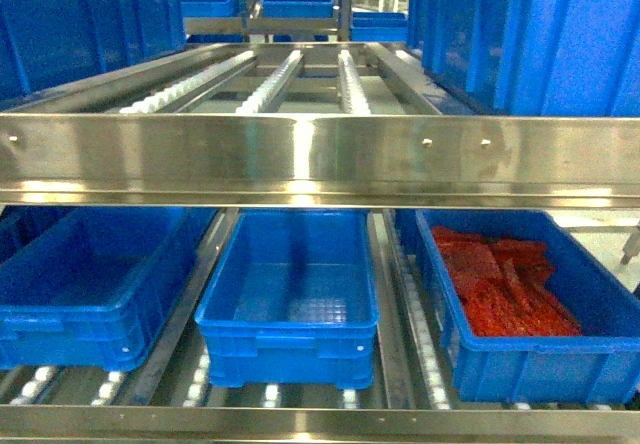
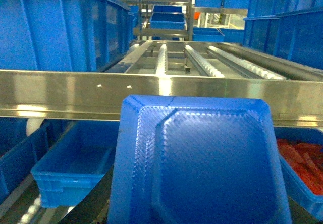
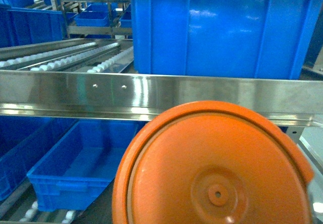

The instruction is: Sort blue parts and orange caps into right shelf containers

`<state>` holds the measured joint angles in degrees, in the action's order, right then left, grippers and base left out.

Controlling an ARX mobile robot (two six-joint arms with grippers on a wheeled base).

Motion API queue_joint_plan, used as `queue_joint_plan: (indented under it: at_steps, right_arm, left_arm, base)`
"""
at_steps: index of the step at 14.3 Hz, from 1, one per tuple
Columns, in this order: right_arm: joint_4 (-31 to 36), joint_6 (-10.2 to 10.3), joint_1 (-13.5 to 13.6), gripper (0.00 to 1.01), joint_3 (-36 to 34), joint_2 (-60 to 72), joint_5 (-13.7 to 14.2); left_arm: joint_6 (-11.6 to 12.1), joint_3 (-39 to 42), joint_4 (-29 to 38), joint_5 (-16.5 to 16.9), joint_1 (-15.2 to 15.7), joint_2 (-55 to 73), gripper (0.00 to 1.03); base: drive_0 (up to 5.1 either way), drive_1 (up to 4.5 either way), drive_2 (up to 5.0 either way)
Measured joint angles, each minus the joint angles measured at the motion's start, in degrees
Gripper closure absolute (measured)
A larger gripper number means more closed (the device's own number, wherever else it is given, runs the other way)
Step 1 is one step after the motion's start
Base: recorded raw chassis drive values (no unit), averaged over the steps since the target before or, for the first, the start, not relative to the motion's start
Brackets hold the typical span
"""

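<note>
1. Filling the lower centre of the left wrist view, a blue part (image 2: 202,163) sits directly in front of that camera, flat end face toward the lens. The left gripper is holding the part.
2. Beyond the part: steel shelf rail (image 2: 151,90), with an open blue crate (image 2: 75,176) below and left.
3. Head view, lower shelf: left crate (image 1: 90,284), middle crate (image 1: 285,299), right crate (image 1: 600,364) holding red material (image 1: 505,284).
4. Close before the right wrist camera is an orange cap (image 3: 214,168), round end facing the lens. The right gripper is holding the cap.
</note>
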<state>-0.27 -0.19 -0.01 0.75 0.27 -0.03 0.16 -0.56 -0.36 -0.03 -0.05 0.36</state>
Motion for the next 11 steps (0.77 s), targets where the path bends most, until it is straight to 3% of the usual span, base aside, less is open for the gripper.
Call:
queue_joint_plan:
  at_steps: [11]
  right_arm:
    - [-0.1,0.0,0.0,0.57,0.0,0.0,0.0]
  left_arm:
    - [0.0,0.0,0.0,0.0,0.0,0.0,0.59]
  base:
    - [-4.9,2.52,2.5]
